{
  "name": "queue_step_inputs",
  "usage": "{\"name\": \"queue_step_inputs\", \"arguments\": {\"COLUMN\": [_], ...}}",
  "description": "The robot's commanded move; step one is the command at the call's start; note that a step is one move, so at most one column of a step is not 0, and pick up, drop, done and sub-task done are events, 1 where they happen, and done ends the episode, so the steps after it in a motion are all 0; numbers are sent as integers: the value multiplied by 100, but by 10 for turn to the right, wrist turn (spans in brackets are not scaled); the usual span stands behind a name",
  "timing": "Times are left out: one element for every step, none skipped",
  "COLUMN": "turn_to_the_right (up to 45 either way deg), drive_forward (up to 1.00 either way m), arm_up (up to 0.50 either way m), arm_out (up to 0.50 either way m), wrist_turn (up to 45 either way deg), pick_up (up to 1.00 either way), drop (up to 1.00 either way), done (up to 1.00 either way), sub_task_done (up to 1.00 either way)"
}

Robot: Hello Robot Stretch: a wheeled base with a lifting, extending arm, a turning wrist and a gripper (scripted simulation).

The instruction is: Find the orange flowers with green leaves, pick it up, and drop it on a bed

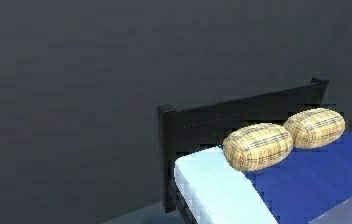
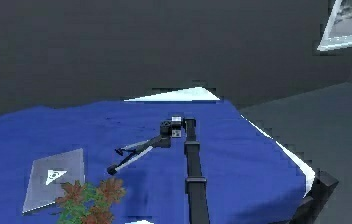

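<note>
while the arm (image 2: pixel 194 178) reaches over the blue bed (image 2: pixel 239 150), the orange flowers (image 2: pixel 89 200) lie on its cover near the fingers (image 2: pixel 139 150), beside a grey laptop (image 2: pixel 54 180); i cannot tell whether the fingers hold anything.

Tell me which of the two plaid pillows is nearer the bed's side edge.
The plaid pillow on the forward view's left, by the white sheet; the other pillow sits farther right.
</note>
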Motion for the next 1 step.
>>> {"name": "queue_step_inputs", "arguments": {"turn_to_the_right": [0], "drive_forward": [0], "arm_up": [10], "arm_out": [0], "wrist_turn": [0], "pick_up": [0], "drop": [0], "done": [0], "sub_task_done": [0]}}
